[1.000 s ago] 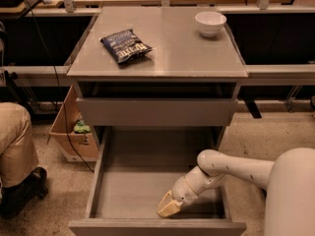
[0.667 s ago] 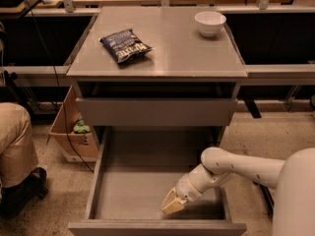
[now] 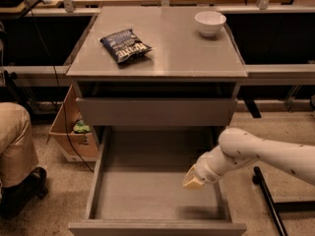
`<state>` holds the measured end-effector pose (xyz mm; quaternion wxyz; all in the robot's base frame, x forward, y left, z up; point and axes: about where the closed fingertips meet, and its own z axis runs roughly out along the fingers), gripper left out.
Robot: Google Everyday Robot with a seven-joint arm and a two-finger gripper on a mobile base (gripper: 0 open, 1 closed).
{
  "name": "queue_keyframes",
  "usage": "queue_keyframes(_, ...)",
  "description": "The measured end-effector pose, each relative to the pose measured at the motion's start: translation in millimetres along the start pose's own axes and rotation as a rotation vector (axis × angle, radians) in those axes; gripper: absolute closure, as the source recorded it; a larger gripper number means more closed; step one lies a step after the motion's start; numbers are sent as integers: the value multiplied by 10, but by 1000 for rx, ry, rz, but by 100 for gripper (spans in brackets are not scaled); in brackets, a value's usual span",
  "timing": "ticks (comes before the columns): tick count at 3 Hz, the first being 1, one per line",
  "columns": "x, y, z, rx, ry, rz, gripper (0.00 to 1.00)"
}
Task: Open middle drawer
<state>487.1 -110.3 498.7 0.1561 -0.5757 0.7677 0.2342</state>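
The middle drawer [image 3: 147,193] is pulled far out of the grey cabinet, and its shallow grey box interior shows with nothing in it. Its front panel [image 3: 157,228] lies at the bottom edge of the view. My gripper [image 3: 194,181], with a yellowish tip on a white arm [image 3: 261,154], comes in from the right. It hangs over the drawer's right side, above the drawer floor and close to the right wall. It holds nothing that I can see.
A shut drawer front [image 3: 157,112] sits above the open drawer. On the cabinet top [image 3: 187,53] lie a dark chip bag [image 3: 125,45] and a white bowl [image 3: 210,22]. A cardboard box [image 3: 71,132] and a person's leg [image 3: 15,151] are at the left.
My gripper has lifted and moved to the right and toward the back, away from the front of the drawer's floor. The drawer has stayed pulled out.
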Motion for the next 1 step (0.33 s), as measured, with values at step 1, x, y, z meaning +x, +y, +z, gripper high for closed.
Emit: queue_keyframes(1, -85, -231, -552, 145, 66, -35, 100)
